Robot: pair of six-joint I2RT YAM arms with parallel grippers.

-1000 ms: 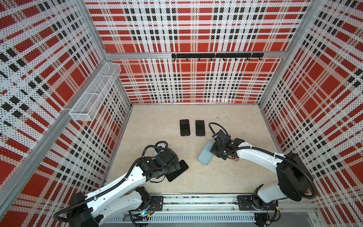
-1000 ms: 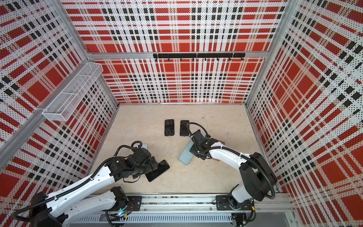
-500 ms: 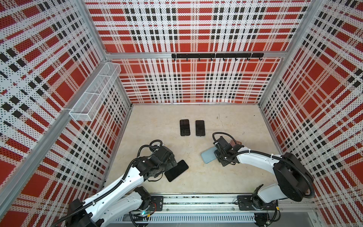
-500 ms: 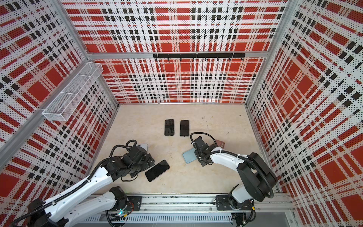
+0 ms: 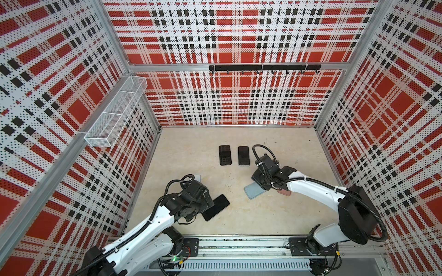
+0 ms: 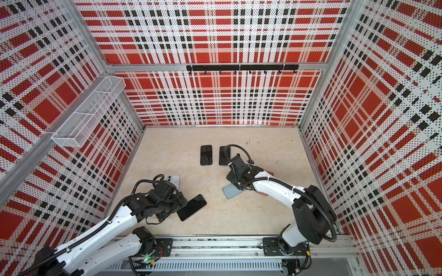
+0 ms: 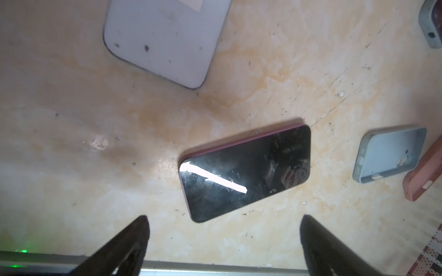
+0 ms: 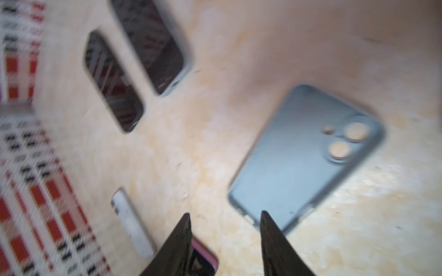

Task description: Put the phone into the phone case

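Observation:
A black phone (image 5: 215, 207) (image 6: 192, 207) (image 7: 246, 172) with a pink edge lies screen up on the beige table. My left gripper (image 7: 224, 222) (image 5: 208, 203) is open just short of it, with nothing between its fingers. The blue-grey phone case (image 5: 253, 191) (image 6: 230, 191) (image 8: 306, 157) (image 7: 389, 155) lies flat to the phone's right. My right gripper (image 8: 224, 213) (image 5: 259, 184) hovers over the case's near end, open and holding nothing.
A pinkish case (image 5: 285, 192) (image 7: 423, 176) lies under the right arm, beside the blue-grey one. A white phone (image 5: 197, 177) (image 7: 165, 38) lies behind the left gripper. Two dark phones (image 5: 225, 155) (image 5: 243, 155) sit side by side further back. Plaid walls enclose the table.
My right gripper has opened and let go of the blue-grey case, which now lies flat on the table. The gripper has lifted back from it. The left arm has barely moved.

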